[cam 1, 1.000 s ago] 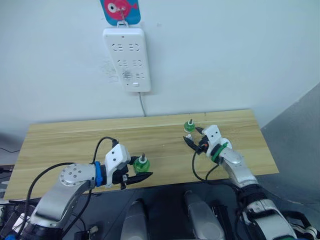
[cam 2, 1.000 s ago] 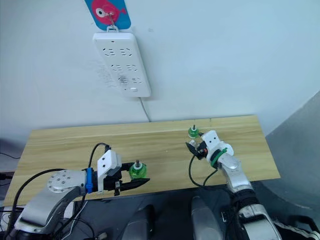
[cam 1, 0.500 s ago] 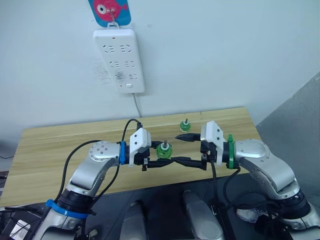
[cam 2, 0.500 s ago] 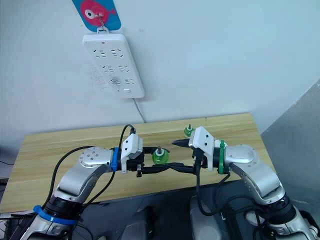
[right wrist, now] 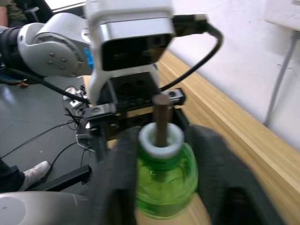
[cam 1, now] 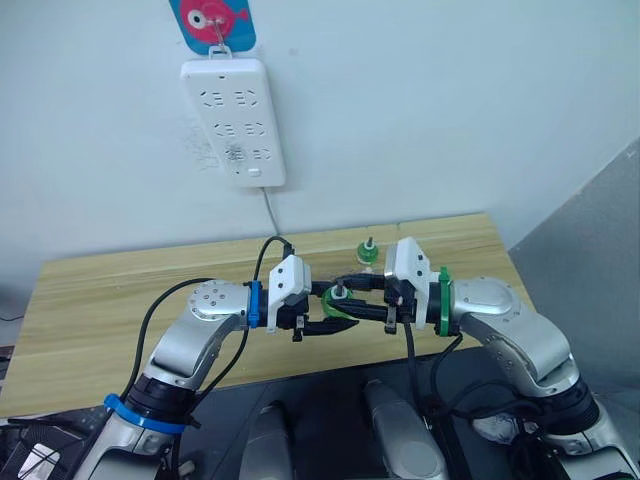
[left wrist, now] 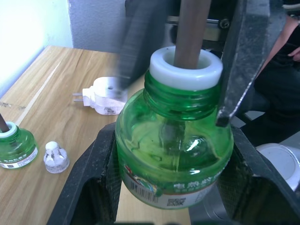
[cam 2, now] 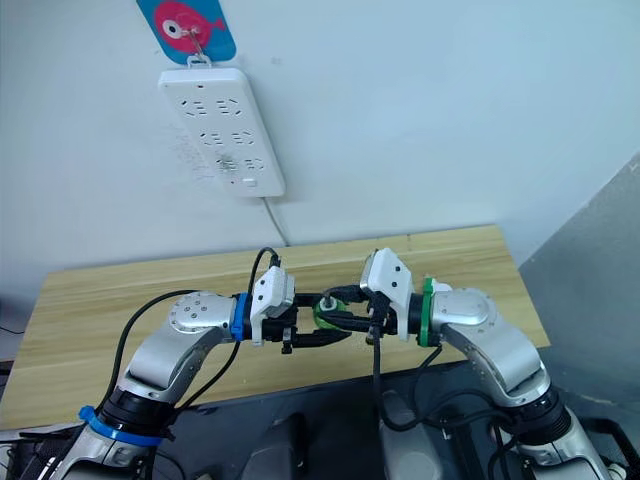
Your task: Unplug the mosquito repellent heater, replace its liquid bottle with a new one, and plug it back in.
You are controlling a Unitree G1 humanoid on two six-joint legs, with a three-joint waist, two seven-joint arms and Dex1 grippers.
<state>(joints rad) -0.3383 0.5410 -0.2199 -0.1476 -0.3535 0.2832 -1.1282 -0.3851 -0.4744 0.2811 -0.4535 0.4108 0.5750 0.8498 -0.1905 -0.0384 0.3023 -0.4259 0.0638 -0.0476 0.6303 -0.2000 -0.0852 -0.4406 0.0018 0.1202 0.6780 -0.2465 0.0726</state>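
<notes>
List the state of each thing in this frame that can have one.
Heater: unplugged, lying on the table, no bottle in it.
Held bottle: uncapped, wick exposed, liquid inside.
Second bottle: upright on the table, uncapped.
Cap: off, beside the second bottle.
Power strip: on the wall, sockets empty.
Left gripper: shut on the held bottle.
Right gripper: closing around the held bottle.

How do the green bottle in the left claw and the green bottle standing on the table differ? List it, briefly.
The held bottle is clamped at its body by the left claw, lifted above the table; the standing bottle rests upright on the wood, untouched. The held bottle is nearer the robot; the standing bottle is farther back, toward the wall. Both are green, with a white collar and a dark wick.
</notes>
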